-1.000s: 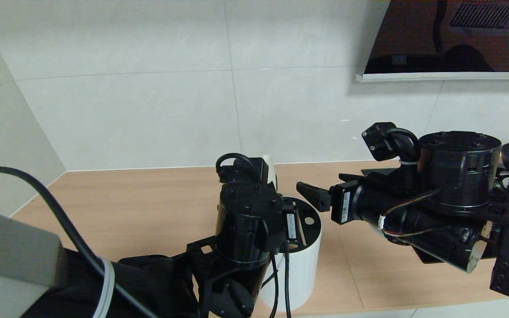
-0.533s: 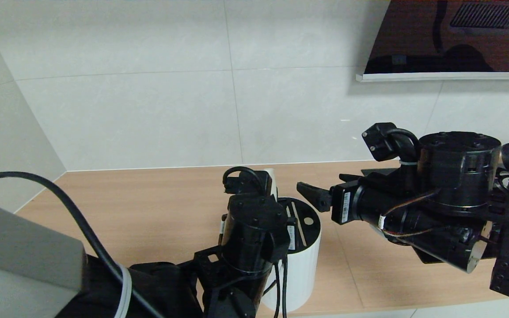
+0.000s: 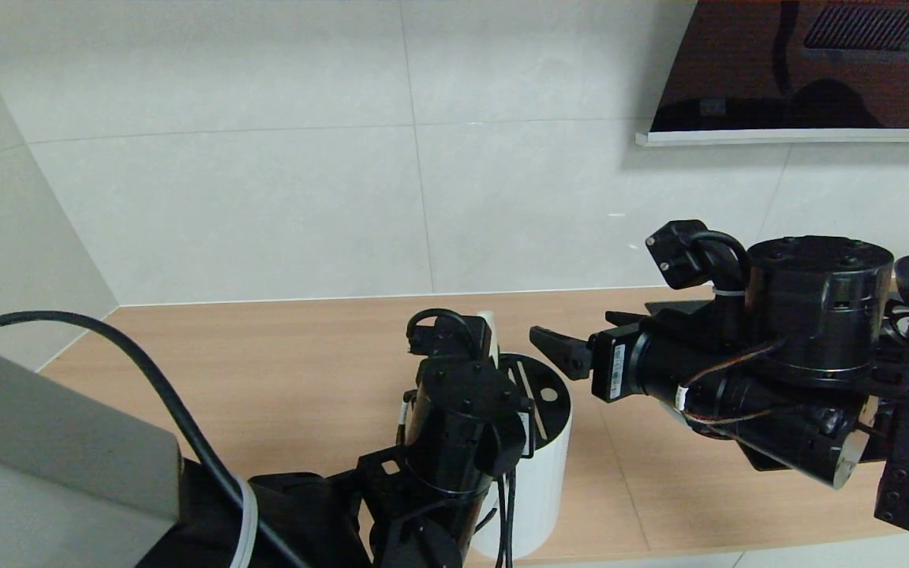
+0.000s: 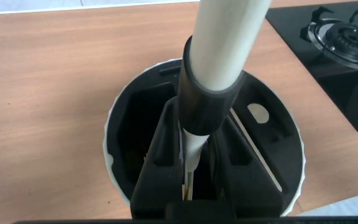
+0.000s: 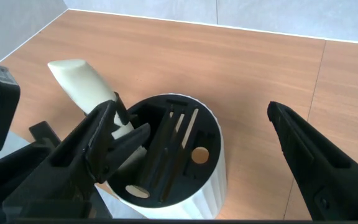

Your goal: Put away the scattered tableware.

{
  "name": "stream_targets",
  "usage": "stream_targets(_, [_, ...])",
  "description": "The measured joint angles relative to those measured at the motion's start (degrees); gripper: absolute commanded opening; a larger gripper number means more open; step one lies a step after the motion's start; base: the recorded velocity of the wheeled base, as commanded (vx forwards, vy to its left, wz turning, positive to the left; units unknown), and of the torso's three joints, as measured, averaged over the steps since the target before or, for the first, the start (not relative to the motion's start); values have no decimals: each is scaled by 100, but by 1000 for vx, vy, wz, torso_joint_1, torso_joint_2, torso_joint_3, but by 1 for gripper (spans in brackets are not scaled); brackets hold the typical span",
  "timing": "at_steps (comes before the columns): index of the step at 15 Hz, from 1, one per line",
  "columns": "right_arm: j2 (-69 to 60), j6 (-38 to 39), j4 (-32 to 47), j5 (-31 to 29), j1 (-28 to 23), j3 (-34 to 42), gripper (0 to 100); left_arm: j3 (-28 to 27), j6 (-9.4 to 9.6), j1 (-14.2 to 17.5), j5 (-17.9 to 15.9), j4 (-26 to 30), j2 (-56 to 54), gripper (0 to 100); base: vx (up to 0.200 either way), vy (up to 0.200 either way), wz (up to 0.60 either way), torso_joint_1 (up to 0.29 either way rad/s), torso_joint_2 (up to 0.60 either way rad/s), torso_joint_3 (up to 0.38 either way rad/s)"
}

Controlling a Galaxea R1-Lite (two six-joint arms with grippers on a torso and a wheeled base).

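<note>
Clamping cream handle (image 5: 82, 81) over holder (image 5: 210, 168): left hand (image 5: 124, 124), clearest from right wrist; right hand (image 3: 573, 327) splayed.

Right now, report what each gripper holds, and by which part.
The left gripper clamps the cream-handled utensil low on its handle, with the free end sticking out above. The right gripper is open and holds nothing.

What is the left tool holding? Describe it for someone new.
On the wooden counter stands a white cylindrical holder with a black slotted top. The left tool grips a utensil poking into a middle slot: the one thick, round, cream handle, unlike the thin flat sticks beside it.
</note>
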Motion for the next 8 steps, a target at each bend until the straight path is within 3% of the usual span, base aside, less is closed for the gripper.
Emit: stream_targets(8, [4,0,0,0,-4,0,100,-11,0,4,-5,-11,-54,100,0,0,0,0,0,0])
